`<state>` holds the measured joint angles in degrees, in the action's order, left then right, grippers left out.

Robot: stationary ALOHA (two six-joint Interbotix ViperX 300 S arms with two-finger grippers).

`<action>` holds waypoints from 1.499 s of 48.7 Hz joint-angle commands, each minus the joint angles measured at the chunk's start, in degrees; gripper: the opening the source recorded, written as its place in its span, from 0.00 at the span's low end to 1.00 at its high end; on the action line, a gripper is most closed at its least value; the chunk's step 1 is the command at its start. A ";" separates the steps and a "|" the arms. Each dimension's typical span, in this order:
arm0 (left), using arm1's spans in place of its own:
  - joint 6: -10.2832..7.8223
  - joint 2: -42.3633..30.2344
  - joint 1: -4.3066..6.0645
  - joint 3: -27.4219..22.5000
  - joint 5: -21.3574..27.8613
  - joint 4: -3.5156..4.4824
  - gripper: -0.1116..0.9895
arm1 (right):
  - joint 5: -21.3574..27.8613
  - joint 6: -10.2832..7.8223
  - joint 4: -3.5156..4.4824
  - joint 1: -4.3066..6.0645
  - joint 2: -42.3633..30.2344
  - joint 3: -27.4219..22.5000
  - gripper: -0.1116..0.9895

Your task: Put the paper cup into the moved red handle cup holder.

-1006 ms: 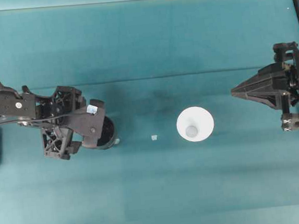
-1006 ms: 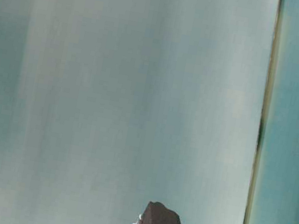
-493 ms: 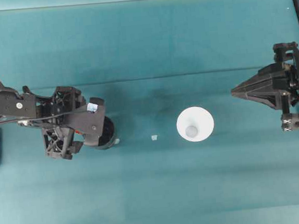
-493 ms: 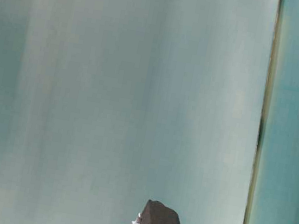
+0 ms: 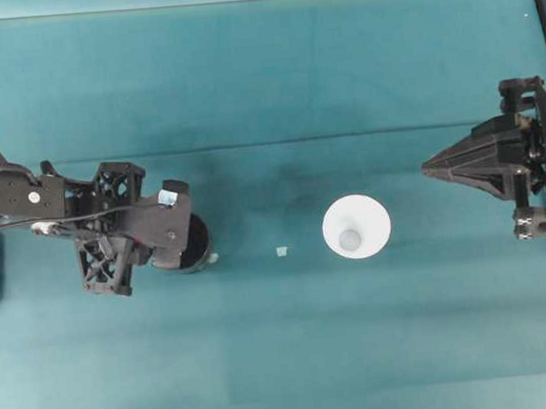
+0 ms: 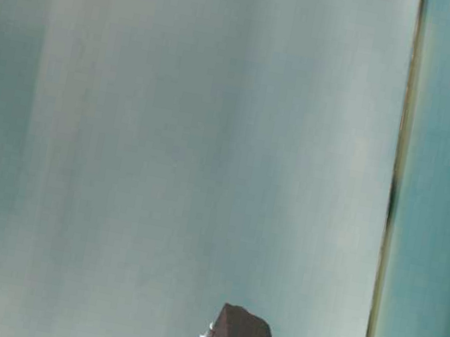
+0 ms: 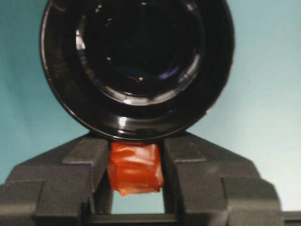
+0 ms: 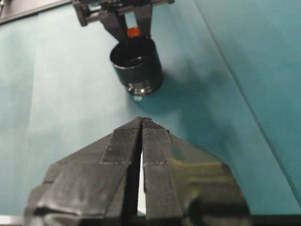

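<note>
One paper cup (image 5: 356,227) stands mid-counter (image 5: 286,356), well apart from the red handle cup holder (image 5: 192,245), whose orange tab the left pincer (image 7: 136,162) grips. Right pincer (image 8: 141,123), jaws together, idles far off. A careless release could tip the holder.

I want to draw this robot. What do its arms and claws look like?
Both arms are black, built from chunky, angular plastic parts. The left gripper has blocky fingers, a thin black cable looping along its arm, a small white dot and a pale sticker. The right gripper narrows to a pointed wedge, its fingers wrapped in rough black tape.
</note>
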<state>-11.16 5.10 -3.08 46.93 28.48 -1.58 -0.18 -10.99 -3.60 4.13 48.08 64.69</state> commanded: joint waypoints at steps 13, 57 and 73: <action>0.88 1.14 1.58 -0.53 -0.26 -0.09 0.36 | -0.26 -0.53 -0.18 0.09 -0.18 -0.35 0.02; 1.23 8.96 2.02 -10.63 15.12 0.00 0.35 | -0.26 -0.62 -0.26 0.09 -0.44 -0.35 0.02; 5.10 1.32 2.11 -17.49 11.78 0.00 0.35 | -0.26 -0.62 -0.26 0.09 -0.53 0.00 0.02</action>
<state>-6.94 8.00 -1.14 32.17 40.78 -1.58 -0.18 -11.16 -3.69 4.22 47.90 64.95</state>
